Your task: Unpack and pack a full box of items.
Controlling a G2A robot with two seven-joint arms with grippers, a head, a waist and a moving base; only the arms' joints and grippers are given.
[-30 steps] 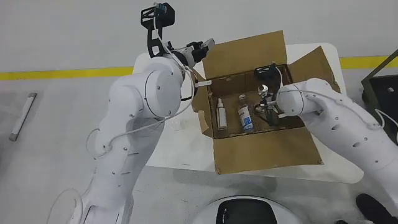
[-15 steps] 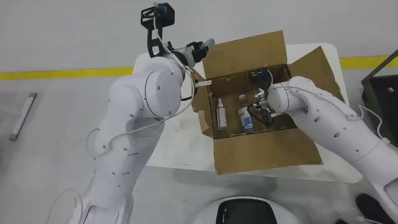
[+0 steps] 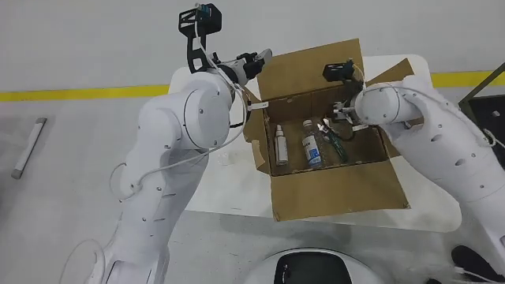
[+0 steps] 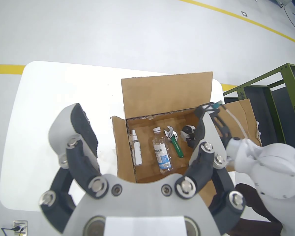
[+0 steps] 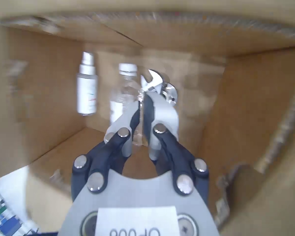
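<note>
An open cardboard box [image 3: 339,193] [image 4: 167,94] [image 5: 248,99] sits on the white table. Side by side on its floor lie a white spray bottle [image 3: 281,143] [image 4: 137,148] [image 5: 87,92], a clear water bottle [image 3: 311,146] [image 4: 162,153] [image 5: 120,99] and a green-handled wrench [image 3: 333,140] [image 4: 176,146] [image 5: 152,81]. My right gripper [image 3: 338,118] [image 4: 189,136] [image 5: 141,96] is inside the box, shut, just beside the wrench's head, with nothing seen between its fingers. My left gripper [image 3: 260,59] [image 4: 140,112] hangs open above the table by the box's far left corner.
The table [image 3: 221,181] [image 4: 51,87] has bare room left of the box. A green metal cart [image 3: 481,114] [image 4: 272,87] stands past the table's right end. The box flaps are spread outward around the opening.
My right gripper shifted only slightly near the wrench and rose a little. The wrench now lies uncovered next to the water bottle. The left arm has stayed put.
</note>
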